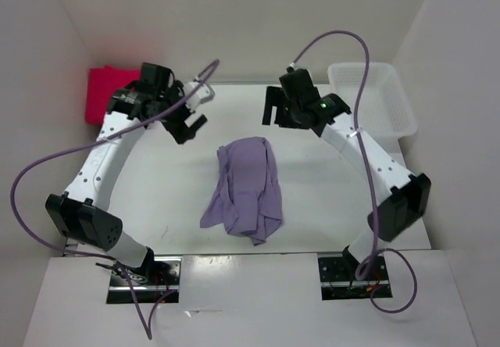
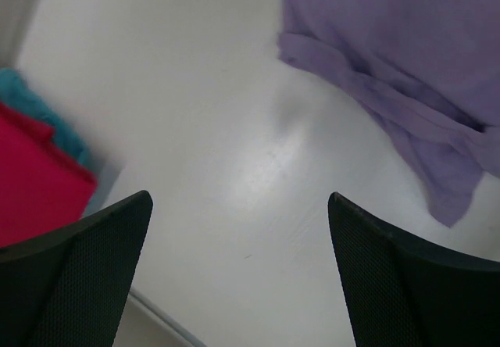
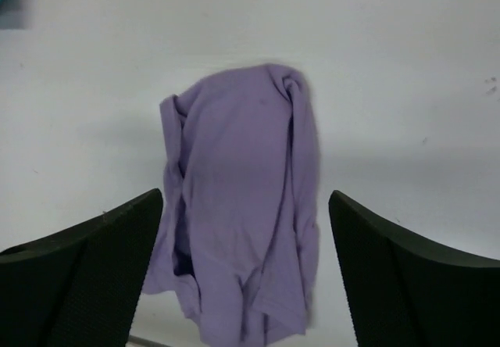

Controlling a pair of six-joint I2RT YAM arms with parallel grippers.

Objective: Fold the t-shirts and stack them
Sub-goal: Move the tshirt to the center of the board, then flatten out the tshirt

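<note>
White worktop (image 1: 328,206): carries all items.
Lavender t-shirt (image 1: 246,187): crumpled, unfolded, mid-worktop, between both arms.
White mesh basket (image 1: 406,116): far right corner.
Magenta-red t-shirt (image 1: 105,93): flat, far left corner, lying over turquoise t-shirt (image 2: 31,101), only edge of which shows.
Left gripper (image 2: 238,206): jaws spread wide, nothing held, above bare worktop.
Right gripper (image 3: 246,202): jaws spread wide, nothing held, raised near far end of lavender t-shirt.

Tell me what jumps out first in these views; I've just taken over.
A crumpled lavender shirt lies alone in the middle of the table, not yet folded. A bright red shirt sits in the far left corner, and a white basket at the far right. The left tool and right tool both hang open above the table, holding nothing.
</note>
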